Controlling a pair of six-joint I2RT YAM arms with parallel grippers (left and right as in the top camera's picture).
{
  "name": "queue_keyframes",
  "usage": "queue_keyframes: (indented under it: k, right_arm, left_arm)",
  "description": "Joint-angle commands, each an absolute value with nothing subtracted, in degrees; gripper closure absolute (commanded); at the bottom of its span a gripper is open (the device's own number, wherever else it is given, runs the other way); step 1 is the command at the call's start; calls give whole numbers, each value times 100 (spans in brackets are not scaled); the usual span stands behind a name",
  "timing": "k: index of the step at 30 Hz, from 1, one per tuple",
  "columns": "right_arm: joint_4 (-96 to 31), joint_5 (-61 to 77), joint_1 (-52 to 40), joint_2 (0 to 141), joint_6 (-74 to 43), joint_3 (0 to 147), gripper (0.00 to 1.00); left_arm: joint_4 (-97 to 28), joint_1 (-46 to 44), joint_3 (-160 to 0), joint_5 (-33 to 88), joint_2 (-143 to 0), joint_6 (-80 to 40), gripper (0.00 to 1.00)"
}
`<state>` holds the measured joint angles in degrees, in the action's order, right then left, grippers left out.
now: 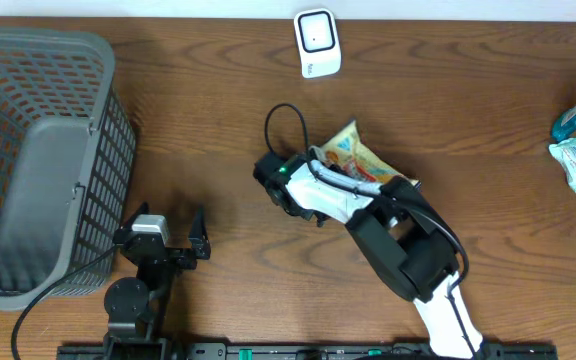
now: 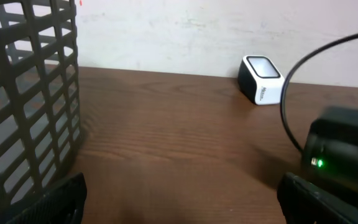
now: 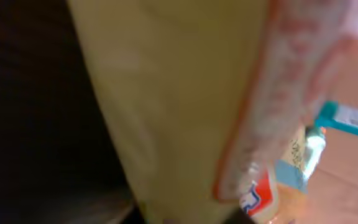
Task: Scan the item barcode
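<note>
Yellow crinkly plastic snack packet (image 1: 356, 150) sits pinched in the right gripper (image 1: 318, 168), jaws closed on it, a little to the robot's side of the small white box-shaped scanner (image 1: 318, 42). I'd say carry it gently, turn the barcode face, which I can't spot, toward the scanner's window, and hold steady without crumpling the film. The left gripper (image 1: 168, 238) hangs wide open, well away from the scanner.
</note>
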<state>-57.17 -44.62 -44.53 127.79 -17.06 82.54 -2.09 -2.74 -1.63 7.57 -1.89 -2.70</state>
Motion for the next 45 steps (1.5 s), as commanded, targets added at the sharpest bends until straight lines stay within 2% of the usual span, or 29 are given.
queue_keyframes:
  k: [1, 9, 15, 19, 25, 30, 35, 38, 45]
  right_arm:
    - [-5645, -2036, -4141, 13096, -1402, 8138, 99]
    - [-6031, 1787, -3395, 11467, 176, 8711, 99]
    - [-6300, 5028, -2281, 9994, 827, 8805, 99]
    - [-6792, 7070, -1712, 9974, 1772, 8753, 99]
    - [-6812, 8748, -1457, 10267, 2248, 8270, 99]
    - [-6796, 8949, -1476, 10379, 3719, 7881, 99]
    - [-6799, 8949, -1529, 10379, 5671, 7356, 99]
    - [-6799, 8949, -1608, 10379, 6034, 7109, 99]
    - [-7312, 8949, -1660, 10379, 6029, 6984, 99]
  left_arm:
    - [-318, -294, -23, 814, -178, -193, 2]
    - [-316, -294, -23, 814, -178, -193, 2]
    - [-316, -294, -23, 814, -178, -193, 2]
    - [-318, -294, -23, 814, -178, -193, 2]
    - [-318, -294, -23, 814, -178, -193, 2]
    - [-318, -294, -23, 814, -178, -193, 2]
    - [-318, -294, -23, 814, -178, -193, 2]
    - [-318, -294, -23, 814, -178, -193, 2]
    - [-318, -294, -23, 814, -178, -193, 2]
